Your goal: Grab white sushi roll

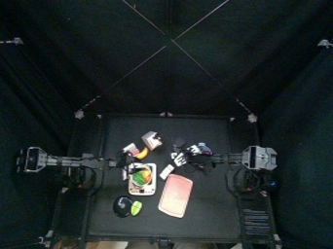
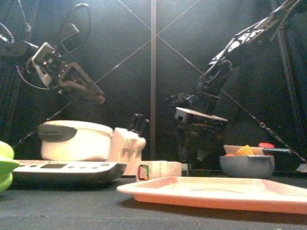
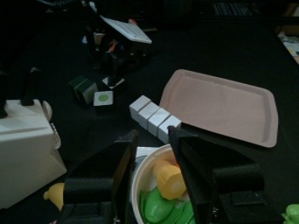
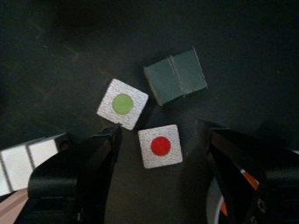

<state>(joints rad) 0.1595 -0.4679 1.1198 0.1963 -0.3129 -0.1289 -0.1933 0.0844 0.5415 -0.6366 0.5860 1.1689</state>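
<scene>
The white sushi roll with the red centre (image 4: 160,145) lies flat on the black worktop (image 4: 70,52) directly between the spread jaws of the right tool (image 4: 160,188), with a second white roll with a green centre (image 4: 121,103) just beside it, corner to corner, and a dark green roll (image 4: 177,73) lying near both but apart from them. Seen from above, these small pieces (image 1: 185,152) sit toward the right of the worktop's far half, close under the right tool (image 1: 198,153). Neither roll is gripped; the right tool is open and hangs above them, so the step in hand looks like the approach and lining-up before the grasp. The next move, as I judge it, calls for a sideways move to the row of white rolls by the pink tray until the jaws bracket one white roll alone, then a closing squeeze; the neighbouring roll is near enough to be nudged or caught as well. The left tool (image 3: 158,175) is also open and holds nothing, hovering over a bowl of plastic food (image 3: 163,188) beside a pink tray (image 3: 228,105) and a white appliance (image 3: 24,153).
</scene>
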